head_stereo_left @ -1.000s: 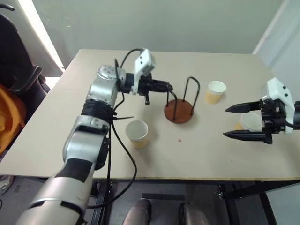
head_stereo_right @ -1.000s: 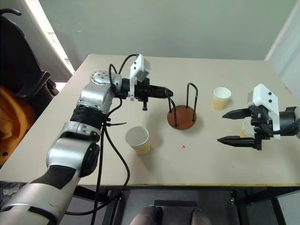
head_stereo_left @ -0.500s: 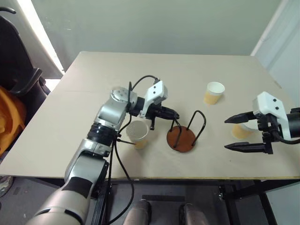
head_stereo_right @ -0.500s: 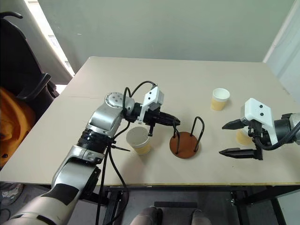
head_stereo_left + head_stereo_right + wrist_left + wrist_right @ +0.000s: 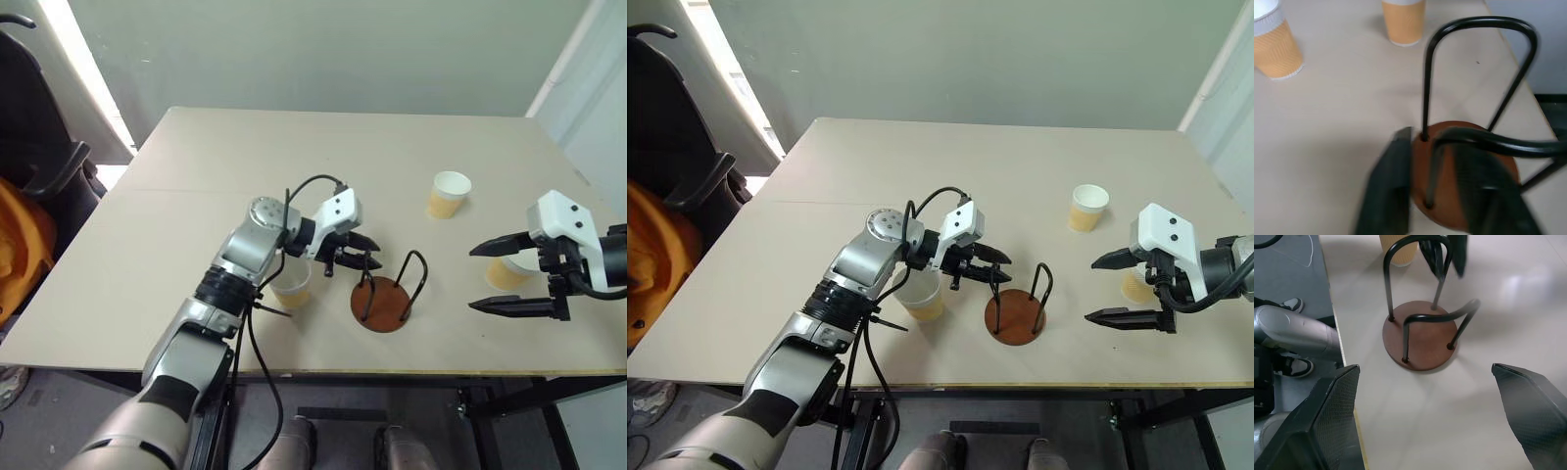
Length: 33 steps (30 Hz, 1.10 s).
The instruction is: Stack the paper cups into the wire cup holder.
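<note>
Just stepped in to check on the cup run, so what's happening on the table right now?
The left gripper is at the near wire loop of the wire cup holder, fingers either side of the wire, apparently letting go. The holder stands upright near the table's front edge with no cup in it. One paper cup sits just beside the left arm, another farther back, and a third by the right gripper, which hangs wide open, holding nothing.
</note>
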### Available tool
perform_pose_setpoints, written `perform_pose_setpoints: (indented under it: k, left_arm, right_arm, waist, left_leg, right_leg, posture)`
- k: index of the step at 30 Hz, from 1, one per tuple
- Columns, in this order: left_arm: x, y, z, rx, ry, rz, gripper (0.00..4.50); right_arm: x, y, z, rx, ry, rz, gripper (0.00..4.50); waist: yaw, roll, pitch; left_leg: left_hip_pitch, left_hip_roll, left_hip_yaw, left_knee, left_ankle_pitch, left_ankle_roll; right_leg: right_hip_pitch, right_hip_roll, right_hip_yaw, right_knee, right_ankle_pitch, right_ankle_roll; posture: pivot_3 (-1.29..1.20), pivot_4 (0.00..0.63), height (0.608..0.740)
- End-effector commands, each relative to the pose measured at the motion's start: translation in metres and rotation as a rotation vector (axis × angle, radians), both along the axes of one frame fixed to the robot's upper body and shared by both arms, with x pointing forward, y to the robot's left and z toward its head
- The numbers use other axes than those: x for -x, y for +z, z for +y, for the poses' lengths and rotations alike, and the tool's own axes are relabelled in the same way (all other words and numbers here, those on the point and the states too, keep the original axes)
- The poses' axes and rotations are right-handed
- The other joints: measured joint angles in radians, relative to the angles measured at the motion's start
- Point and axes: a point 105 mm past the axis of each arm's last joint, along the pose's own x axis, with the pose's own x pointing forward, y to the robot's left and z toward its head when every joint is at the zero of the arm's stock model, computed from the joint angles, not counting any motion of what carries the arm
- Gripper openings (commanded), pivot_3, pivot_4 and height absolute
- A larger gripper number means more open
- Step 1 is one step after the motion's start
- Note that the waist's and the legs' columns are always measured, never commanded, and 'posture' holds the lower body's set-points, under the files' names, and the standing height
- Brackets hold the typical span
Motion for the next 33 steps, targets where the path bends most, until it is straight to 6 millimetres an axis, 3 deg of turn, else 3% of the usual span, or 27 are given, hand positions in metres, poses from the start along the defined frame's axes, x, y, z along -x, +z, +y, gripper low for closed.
perform_pose_setpoints:
  k: [1, 5, 14, 20, 25, 33]
  left_arm:
    - [-0.002, 0.011, -0.004, 0.001, -0.007, -0.064, 2.67]
    - [0.002, 0.012, 0.0, -0.019, -0.038, -0.066, 4.12]
    - [0.003, 0.031, 0.034, -0.087, -0.075, -0.126, 4.12]
    - [-0.005, 0.069, 0.078, -0.112, 0.023, -0.249, 4.12]
    - [0.035, 0.122, 0.109, 0.05, -0.009, -0.238, 4.12]
    - [0.077, 0.143, 0.168, 0.041, 0.146, -0.241, 4.12]
  right_arm:
    - [-0.001, 0.005, -0.002, 0.02, -0.008, -0.032, 4.5]
    - [-0.001, 0.003, -0.004, 0.039, -0.012, -0.024, 4.5]
    - [-0.007, 0.004, -0.025, 0.099, -0.062, -0.021, 4.5]
    - [-0.03, 0.007, -0.068, 0.207, -0.221, -0.099, 4.5]
    - [-0.045, -0.002, -0.085, 0.238, -0.279, -0.107, 4.5]
    - [-0.064, -0.027, -0.096, 0.268, -0.316, -0.079, 4.5]
  waist:
    - [0.0, 0.0, 0.0]
    - [0.0, 0.0, 0.0]
    - [0.0, 0.0, 0.0]
    - [-0.002, 0.0, 0.0]
    - [-0.006, 0.0, 0.0]
    - [-0.018, 0.001, -0.001]
  left_leg:
    - [0.0, 0.0, 0.0, 0.0, 0.0, 0.0]
    - [0.0, 0.0, 0.0, 0.0, 0.0, 0.0]
    - [0.0, 0.0, -0.001, -0.001, -0.001, 0.0]
    - [-0.001, 0.0, -0.002, -0.001, -0.002, 0.001]
    - [-0.002, 0.0, -0.002, -0.003, -0.003, 0.002]
    - [0.0, 0.003, -0.002, -0.003, -0.005, -0.002]
  right_leg:
    - [0.0, 0.0, 0.0, 0.0, 0.0, 0.0]
    - [0.0, 0.0, 0.0, 0.0, 0.0, 0.001]
    - [0.0, 0.0, 0.0, -0.001, -0.001, 0.001]
    - [-0.001, 0.0, 0.0, -0.001, -0.001, 0.0]
    - [-0.002, 0.0, -0.001, -0.002, -0.001, -0.001]
    - [-0.002, 0.002, -0.002, -0.001, -0.006, -0.004]
  posture:
    - [0.0, 0.15, 0.74]
    - [0.0, 0.15, 0.74]
    - [0.0, 0.15, 0.74]
    - [0.0, 0.15, 0.74]
    - [0.0, 0.15, 0.74]
    - [0.0, 0.15, 0.74]
